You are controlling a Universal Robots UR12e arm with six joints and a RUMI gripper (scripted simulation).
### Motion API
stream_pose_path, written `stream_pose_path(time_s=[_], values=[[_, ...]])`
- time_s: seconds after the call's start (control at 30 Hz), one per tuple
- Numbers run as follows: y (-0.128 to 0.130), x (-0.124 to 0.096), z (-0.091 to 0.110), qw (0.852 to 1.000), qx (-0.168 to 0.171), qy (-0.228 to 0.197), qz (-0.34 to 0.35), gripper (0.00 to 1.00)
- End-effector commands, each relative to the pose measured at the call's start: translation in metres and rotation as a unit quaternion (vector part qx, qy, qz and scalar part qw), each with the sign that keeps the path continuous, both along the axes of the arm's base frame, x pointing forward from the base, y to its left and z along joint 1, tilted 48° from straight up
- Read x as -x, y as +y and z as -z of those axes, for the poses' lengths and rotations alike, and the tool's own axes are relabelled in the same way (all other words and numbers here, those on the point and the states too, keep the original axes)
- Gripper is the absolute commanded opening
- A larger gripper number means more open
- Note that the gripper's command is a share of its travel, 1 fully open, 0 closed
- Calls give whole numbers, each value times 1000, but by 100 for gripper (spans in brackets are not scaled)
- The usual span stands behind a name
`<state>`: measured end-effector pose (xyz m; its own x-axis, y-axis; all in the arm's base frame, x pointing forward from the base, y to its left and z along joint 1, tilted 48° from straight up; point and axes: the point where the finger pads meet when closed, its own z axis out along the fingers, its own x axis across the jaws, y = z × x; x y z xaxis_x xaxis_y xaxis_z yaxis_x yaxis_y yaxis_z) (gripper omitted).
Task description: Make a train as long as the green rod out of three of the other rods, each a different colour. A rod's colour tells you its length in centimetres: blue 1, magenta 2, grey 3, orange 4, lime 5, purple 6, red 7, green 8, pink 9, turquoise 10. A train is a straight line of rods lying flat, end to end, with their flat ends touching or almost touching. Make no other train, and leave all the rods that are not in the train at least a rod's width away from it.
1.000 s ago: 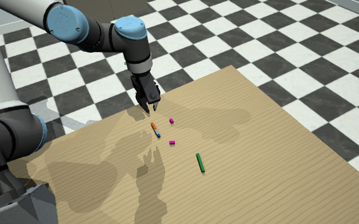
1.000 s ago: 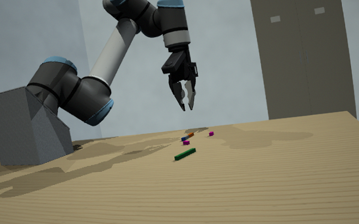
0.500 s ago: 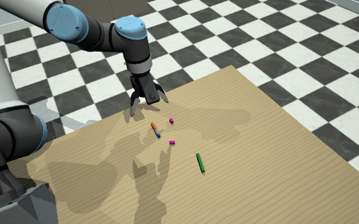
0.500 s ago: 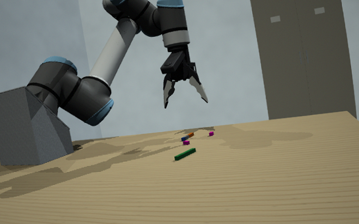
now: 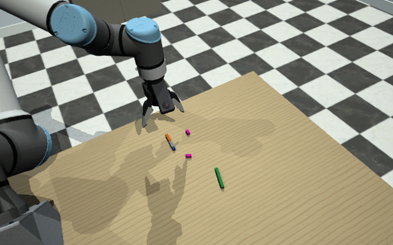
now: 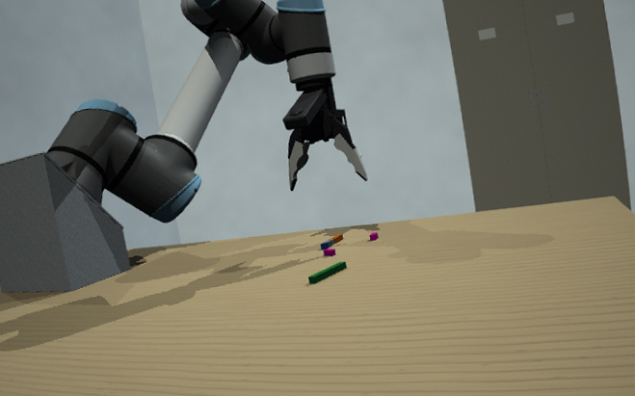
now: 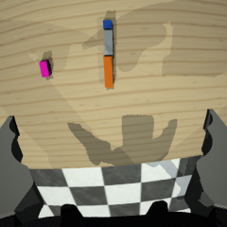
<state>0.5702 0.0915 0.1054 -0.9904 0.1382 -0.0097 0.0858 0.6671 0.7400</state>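
A blue rod (image 5: 173, 148) (image 6: 324, 245) (image 7: 108, 25), a grey rod (image 5: 171, 144) (image 7: 108, 43) and an orange rod (image 5: 167, 137) (image 6: 337, 238) (image 7: 109, 72) lie flat in one straight line. Grey is in the middle, and their ends touch or almost touch. The green rod (image 5: 219, 178) (image 6: 327, 272) lies flat on its own, nearer the front. It is out of the wrist view. My gripper (image 5: 163, 118) (image 6: 329, 184) (image 7: 111, 114) is wide open and empty, high above the table near its back edge, beyond the orange end of the line.
One magenta rod (image 5: 187, 132) (image 6: 373, 236) (image 7: 44, 68) lies to the side of the line, several rod widths away. Another magenta rod (image 5: 188, 155) (image 6: 329, 252) lies between the line and the green rod, apart from both. The wooden table (image 5: 293, 178) ends behind the line.
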Motion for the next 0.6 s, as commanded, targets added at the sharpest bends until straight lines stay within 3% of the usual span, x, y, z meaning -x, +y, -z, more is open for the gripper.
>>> stream_pose_path(time_s=[0.0,0.43,0.57], values=[[-10,-2,-9,1000,3,-3,1,100],[-58,5,-53,1000,3,-3,1,100],[-63,6,-58,1000,3,-3,1,100]])
